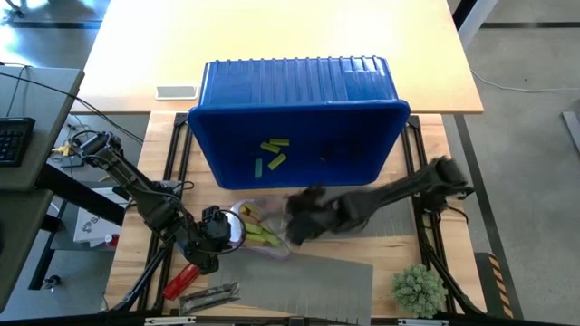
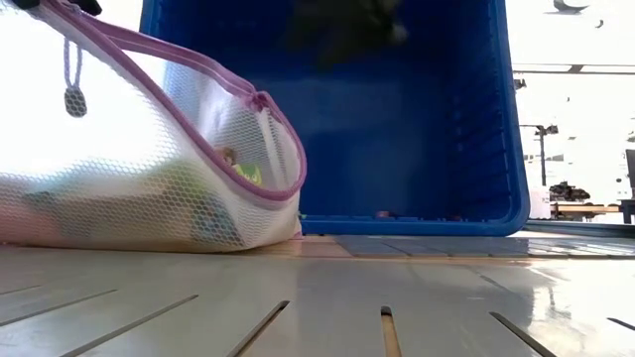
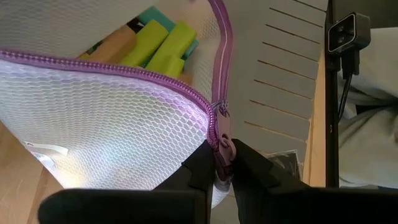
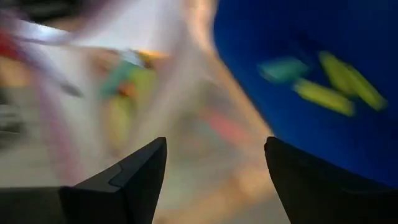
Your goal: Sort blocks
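The left hand (image 1: 220, 228) sits at the near-left corner of the blue bin (image 1: 299, 118), its fingers (image 3: 200, 169) pinched tight on the purple zipper edge of a white mesh bag (image 3: 106, 118), holding the mouth up. Through the opening, several blocks (image 3: 163, 46) lie inside the bag: lime ones, a tan one and a teal one beside them. The bag rests on the tabletop (image 2: 317, 297) just in front of the bin, with a strip of bare table between them. Inside the bin, a few lime blocks (image 1: 275, 145) and one teal block (image 1: 256, 167) lie on the floor toward its left half. The right hand (image 1: 304, 217) hovers at the bin's near edge, just right of the bag, fingers spread wide with nothing between them.
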